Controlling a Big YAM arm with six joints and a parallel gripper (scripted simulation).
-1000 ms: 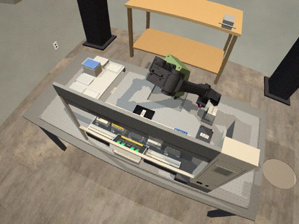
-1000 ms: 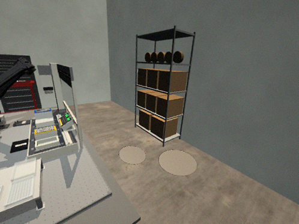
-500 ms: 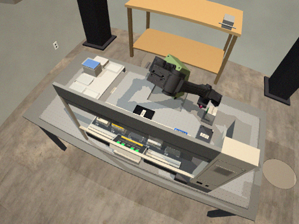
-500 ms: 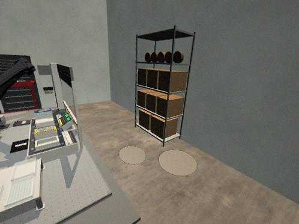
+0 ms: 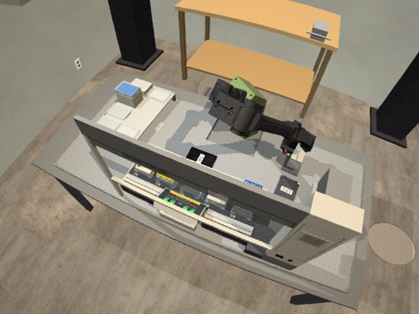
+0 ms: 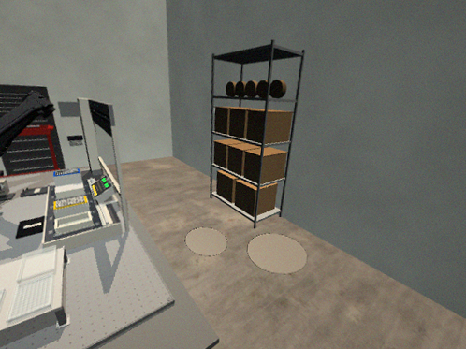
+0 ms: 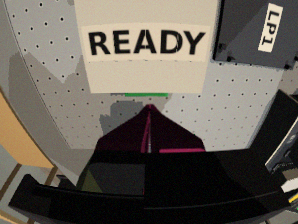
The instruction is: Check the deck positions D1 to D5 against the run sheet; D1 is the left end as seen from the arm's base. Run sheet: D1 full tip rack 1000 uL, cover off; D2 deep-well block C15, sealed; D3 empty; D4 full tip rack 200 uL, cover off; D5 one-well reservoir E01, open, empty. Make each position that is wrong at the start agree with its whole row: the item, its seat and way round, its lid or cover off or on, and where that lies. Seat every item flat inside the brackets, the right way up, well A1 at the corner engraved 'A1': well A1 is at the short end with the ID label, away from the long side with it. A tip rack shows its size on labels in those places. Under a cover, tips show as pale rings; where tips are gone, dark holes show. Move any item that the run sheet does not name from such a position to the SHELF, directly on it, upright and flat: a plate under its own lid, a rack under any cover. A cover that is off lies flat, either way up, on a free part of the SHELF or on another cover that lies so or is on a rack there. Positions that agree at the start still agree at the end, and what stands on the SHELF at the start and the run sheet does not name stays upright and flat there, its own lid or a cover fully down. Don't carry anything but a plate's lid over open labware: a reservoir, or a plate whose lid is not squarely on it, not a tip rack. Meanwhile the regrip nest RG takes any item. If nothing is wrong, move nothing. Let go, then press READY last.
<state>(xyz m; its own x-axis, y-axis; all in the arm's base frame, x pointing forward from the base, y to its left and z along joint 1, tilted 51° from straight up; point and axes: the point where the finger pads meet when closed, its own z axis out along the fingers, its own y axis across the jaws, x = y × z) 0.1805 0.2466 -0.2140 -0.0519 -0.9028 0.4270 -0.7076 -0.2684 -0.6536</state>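
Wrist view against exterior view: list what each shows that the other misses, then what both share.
Only the wrist view shows the READY button with its lettering, the green strip just below it, the dark LP1 plate beside it, and the shut, empty hand pointing at the button.

Only the exterior view shows the wire rack of brown boxes, two floor discs, the deck with its yellow label, and the shelf with pale lids.

Both show the arm and the perforated table.

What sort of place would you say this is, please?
Probably a lab automation bench: a robot arm stands on a perforated table, beside a deck of plastic racks, with a READY button below its shut gripper.
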